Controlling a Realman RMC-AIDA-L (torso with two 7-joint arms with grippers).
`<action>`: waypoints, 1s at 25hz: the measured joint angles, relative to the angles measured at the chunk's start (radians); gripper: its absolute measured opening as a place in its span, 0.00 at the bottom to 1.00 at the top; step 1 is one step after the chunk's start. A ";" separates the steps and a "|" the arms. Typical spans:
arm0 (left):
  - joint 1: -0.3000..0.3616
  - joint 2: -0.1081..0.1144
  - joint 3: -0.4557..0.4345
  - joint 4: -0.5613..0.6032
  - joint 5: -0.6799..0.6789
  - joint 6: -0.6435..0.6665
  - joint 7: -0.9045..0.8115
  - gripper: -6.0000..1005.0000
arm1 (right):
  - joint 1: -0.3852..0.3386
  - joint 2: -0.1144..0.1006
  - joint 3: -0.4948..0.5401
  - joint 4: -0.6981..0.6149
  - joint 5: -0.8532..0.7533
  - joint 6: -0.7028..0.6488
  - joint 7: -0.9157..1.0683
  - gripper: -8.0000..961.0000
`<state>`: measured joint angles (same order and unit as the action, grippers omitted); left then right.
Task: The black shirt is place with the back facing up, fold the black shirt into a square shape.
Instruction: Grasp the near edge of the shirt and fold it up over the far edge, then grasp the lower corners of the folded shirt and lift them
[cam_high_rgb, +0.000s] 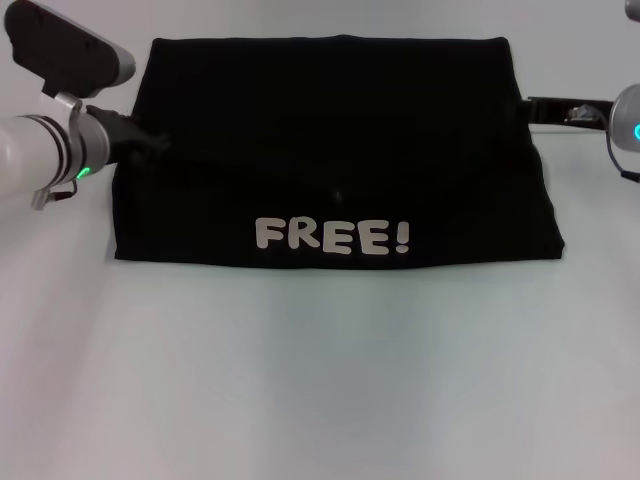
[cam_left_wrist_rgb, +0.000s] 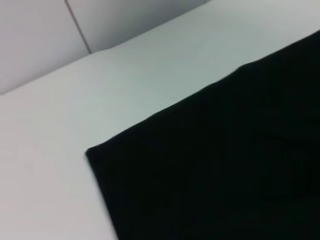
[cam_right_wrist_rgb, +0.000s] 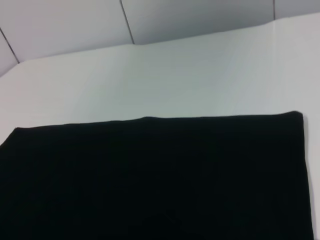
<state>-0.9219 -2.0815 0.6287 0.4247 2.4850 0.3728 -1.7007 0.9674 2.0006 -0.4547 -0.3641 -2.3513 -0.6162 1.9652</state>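
Lettering "FREE!" shows white on the folded black shirt (cam_high_rgb: 330, 150).

A pale, matte table (cam_high_rgb: 320, 380) fills the scene, its surface smooth and unmarked, shading faintly green-grey toward 6 o'clock in the head view. Light falls evenly across it, and only a soft shadow shows on it at 9 o'clock. From the wrist views the table's far edge meets a light wall (cam_right_wrist_rgb: 200, 15) made of flat panels. Thin dark seams (cam_left_wrist_rgb: 77, 25) run between those panels, one slanting steeply in the left wrist view, and others (cam_right_wrist_rgb: 126, 22) dividing the wall in the right wrist view. The wall is as plain as the table, without marks or fittings.
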 joint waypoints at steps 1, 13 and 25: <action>0.002 0.000 -0.001 0.005 0.000 -0.007 -0.003 0.30 | -0.003 0.003 0.000 -0.014 0.001 -0.001 0.001 0.34; 0.232 -0.079 0.047 0.514 0.099 0.480 -0.335 0.74 | -0.144 -0.004 0.000 -0.140 0.181 -0.356 -0.032 0.65; 0.343 -0.084 0.112 0.549 0.085 0.654 -0.455 0.90 | -0.216 -0.015 0.000 -0.153 0.195 -0.464 -0.050 0.76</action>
<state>-0.5790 -2.1652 0.7406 0.9733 2.5698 1.0266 -2.1554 0.7511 1.9855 -0.4543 -0.5169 -2.1565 -1.0801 1.9151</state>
